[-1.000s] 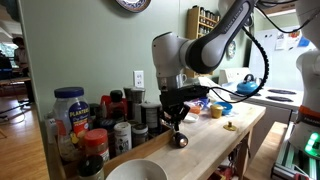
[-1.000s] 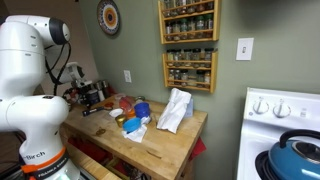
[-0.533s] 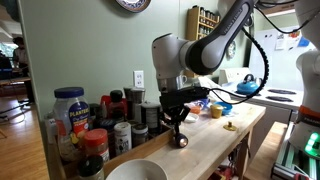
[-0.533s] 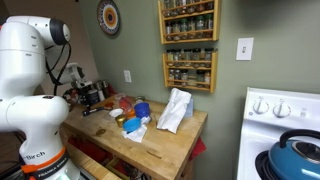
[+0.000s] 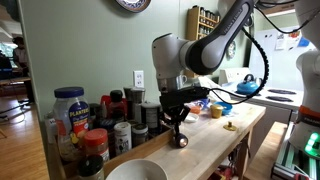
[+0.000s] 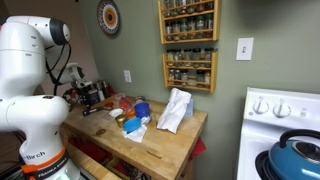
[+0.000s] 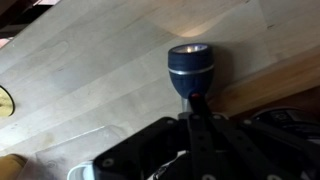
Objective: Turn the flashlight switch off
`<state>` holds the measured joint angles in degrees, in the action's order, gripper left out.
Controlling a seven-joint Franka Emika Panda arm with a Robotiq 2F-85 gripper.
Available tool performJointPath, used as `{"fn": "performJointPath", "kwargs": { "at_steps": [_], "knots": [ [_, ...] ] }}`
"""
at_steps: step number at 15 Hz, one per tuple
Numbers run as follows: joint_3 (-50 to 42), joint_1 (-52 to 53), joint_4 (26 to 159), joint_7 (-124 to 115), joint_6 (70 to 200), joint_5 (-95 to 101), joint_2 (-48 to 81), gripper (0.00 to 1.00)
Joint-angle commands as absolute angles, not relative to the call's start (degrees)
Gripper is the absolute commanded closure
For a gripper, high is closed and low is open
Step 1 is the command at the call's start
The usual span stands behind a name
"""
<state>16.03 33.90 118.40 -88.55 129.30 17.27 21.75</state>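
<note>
The flashlight [image 7: 190, 63] is a dark cylinder lying on the wooden counter [image 7: 90, 70], with its wider head pointing away from me and its lens glowing pale. My gripper [image 7: 193, 100] sits right behind its head. The fingers are closed together into one dark bar, and the tips are at the neck of the flashlight, where a small red dot shows. In an exterior view the gripper [image 5: 178, 120] points down at the flashlight [image 5: 181, 140] near the middle of the counter. In the exterior view that shows the stove, the gripper [image 6: 88, 97] is partly hidden by the arm.
Several jars and spice containers [image 5: 72, 112] crowd the counter's wall side, close to the gripper. A white bowl [image 5: 135, 172] sits at the near end. A blue bowl [image 5: 220, 108] and a yellow item [image 5: 229, 126] lie further along. A white cloth [image 6: 175, 110] and a stove [image 6: 285, 130] are beyond.
</note>
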Motion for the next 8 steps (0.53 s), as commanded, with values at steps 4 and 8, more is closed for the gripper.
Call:
{"fn": "performJointPath", "kwargs": {
  "at_steps": [4, 8],
  "knots": [
    [15.0, 35.1, 119.0, -89.6, 129.2, 18.4, 21.6, 1.0],
    [15.1, 35.0, 119.1, -89.2, 128.8, 18.2, 21.6, 1.0]
  ]
}}
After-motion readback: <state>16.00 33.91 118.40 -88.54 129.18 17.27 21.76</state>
